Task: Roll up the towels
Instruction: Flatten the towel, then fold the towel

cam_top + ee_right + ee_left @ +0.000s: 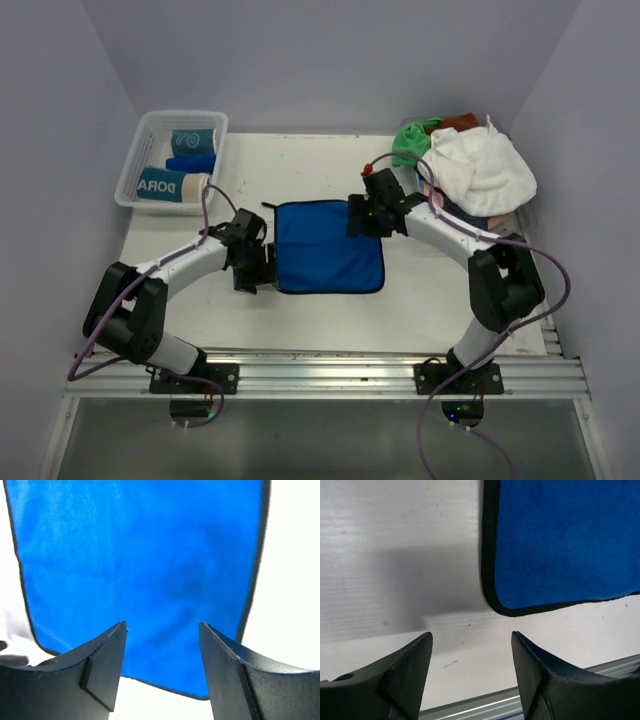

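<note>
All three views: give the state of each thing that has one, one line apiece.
blue towel: spread flat on the table, not rolled.
left gripper: open, empty, just off the towel's corner.
right gripper: open, empty, above the towel.
plastic basket: holding three rolled towels.
white towel: crumpled on top of the pile, not rolled.
green towel: crumpled in the pile, not rolled.

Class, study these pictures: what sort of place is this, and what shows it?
Probably a robotics lab test cell: the left arm and right arm are bolted to an aluminium rail at a white table, plain walls box it in, and a blue towel lies flat between them.
</note>
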